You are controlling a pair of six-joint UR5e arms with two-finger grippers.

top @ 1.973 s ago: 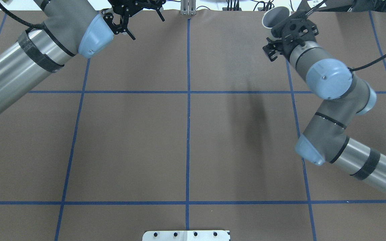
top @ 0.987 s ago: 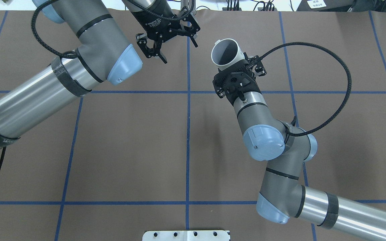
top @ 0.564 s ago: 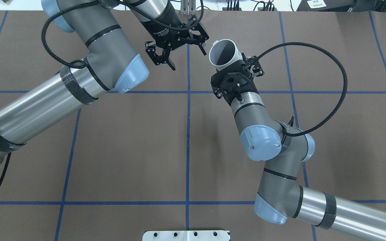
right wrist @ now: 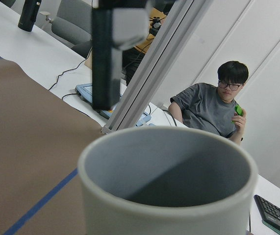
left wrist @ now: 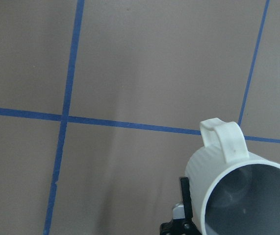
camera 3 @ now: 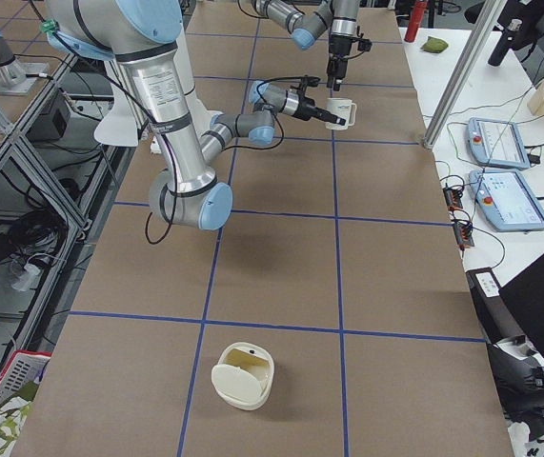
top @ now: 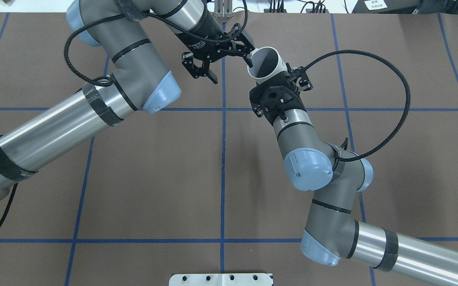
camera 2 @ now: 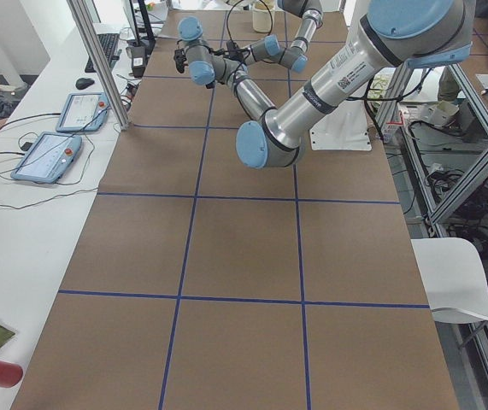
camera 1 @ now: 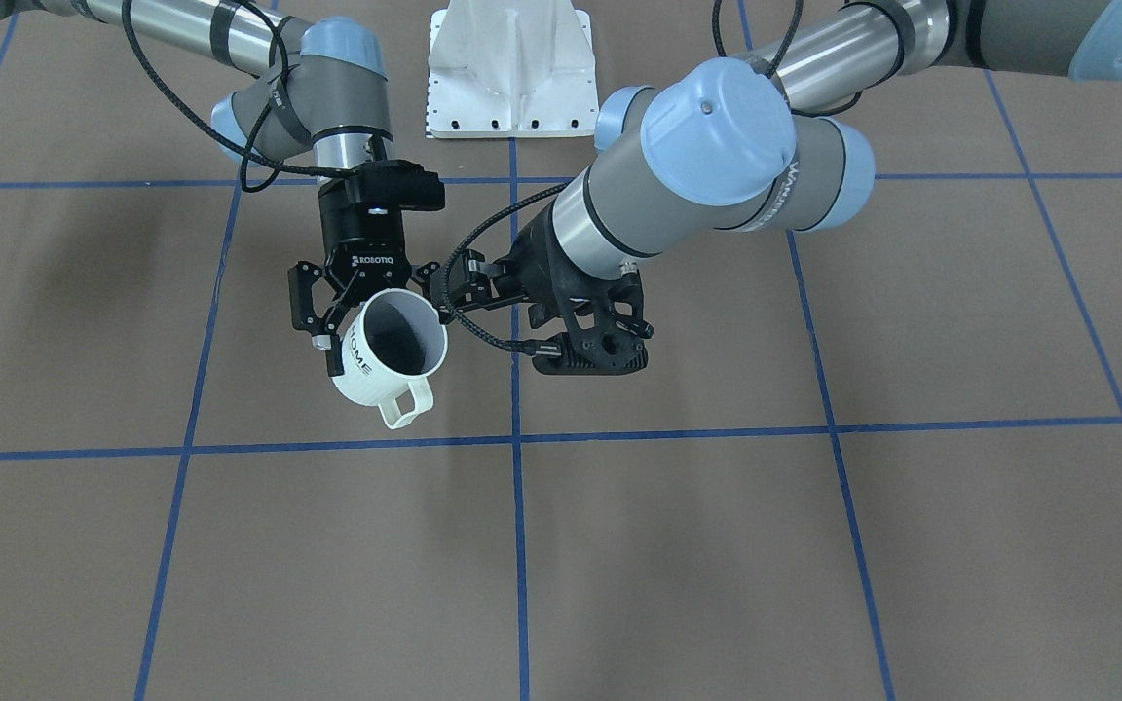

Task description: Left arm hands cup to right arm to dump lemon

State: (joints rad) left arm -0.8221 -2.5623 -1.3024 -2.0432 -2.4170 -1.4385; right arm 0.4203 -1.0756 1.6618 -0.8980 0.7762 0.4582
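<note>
Mug (top: 266,63) swung from 1 o'clock corner to 12 o'clock over bench (top: 153,178), aloft, pinched by right pincer (camera 1: 374,310). Left pincer (top: 231,69), spread, has closed in; one finger at rim's 9 o'clock. Lemon unseen; handover back looks imminent.

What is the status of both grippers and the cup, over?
Right gripper shut on cup, held tilted in the air. Left gripper open, one finger at the cup's rim. No lemon seen. Nothing in the way.
</note>
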